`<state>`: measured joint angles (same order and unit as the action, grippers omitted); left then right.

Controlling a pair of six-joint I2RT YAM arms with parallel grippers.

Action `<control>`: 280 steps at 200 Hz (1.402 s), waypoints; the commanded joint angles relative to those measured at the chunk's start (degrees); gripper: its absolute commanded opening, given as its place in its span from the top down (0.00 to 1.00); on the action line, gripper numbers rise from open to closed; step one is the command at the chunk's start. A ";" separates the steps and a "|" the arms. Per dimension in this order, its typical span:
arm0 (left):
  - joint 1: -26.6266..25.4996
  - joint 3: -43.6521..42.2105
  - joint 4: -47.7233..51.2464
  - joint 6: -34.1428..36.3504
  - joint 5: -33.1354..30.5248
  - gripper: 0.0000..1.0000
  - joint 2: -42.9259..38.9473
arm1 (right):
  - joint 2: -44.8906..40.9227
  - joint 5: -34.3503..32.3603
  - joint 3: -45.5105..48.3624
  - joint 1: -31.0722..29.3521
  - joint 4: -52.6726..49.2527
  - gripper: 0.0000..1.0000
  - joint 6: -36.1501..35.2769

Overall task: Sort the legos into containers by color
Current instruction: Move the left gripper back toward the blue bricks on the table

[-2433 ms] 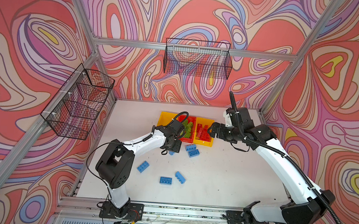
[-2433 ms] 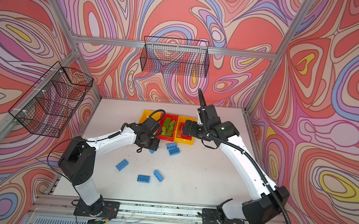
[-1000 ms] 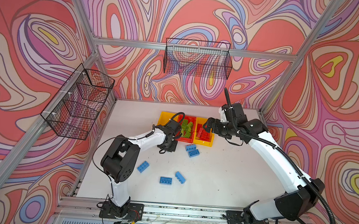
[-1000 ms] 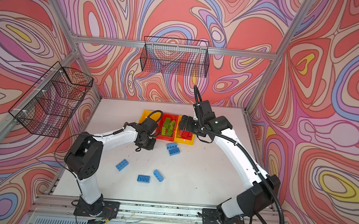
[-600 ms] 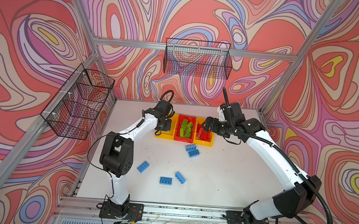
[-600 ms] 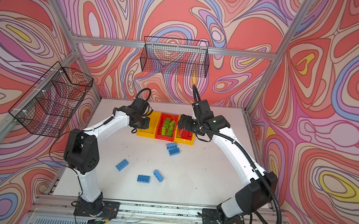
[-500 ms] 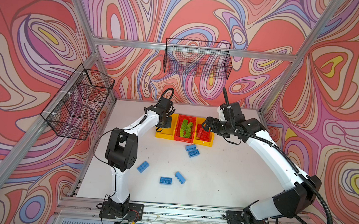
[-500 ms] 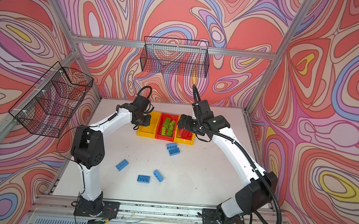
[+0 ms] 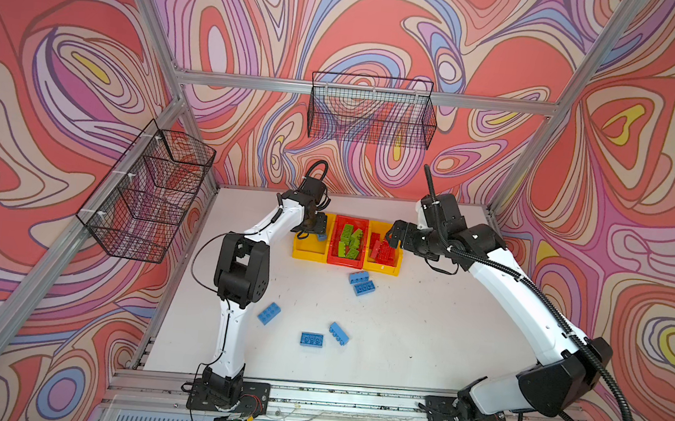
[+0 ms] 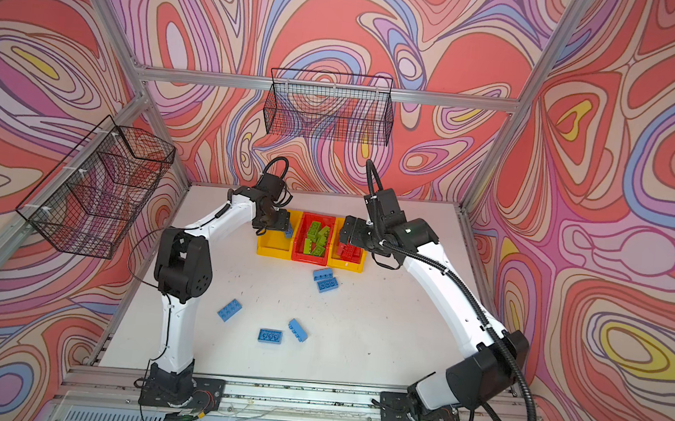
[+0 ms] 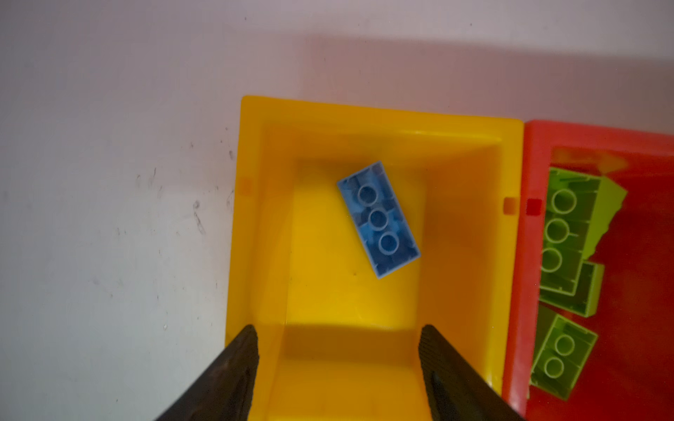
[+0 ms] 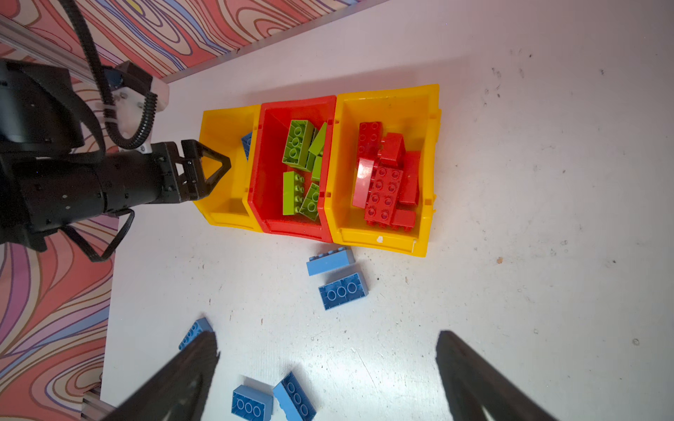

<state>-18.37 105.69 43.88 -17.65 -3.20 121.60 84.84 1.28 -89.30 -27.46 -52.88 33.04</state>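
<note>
The left claw hangs spread over the yellow bin holding a blue brick, evidently the blues' home; the right claw is spread too, empty.

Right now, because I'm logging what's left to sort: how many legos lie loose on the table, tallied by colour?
Blue legos: 5
Green legos: 0, all in the red bin
Red legos: 0, all in a yellow bin
Total loose on the table: 5
</note>
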 commanded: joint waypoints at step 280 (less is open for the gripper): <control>0.02 -67.34 1.91 -45.25 0.49 0.07 -58.32 | -0.10 8.62 3.52 -0.25 0.41 0.02 -7.15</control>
<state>-18.37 36.05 47.90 -60.77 -2.61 60.73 87.22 11.31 -86.28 -27.46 -52.12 25.58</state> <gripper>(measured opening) 0.866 0.982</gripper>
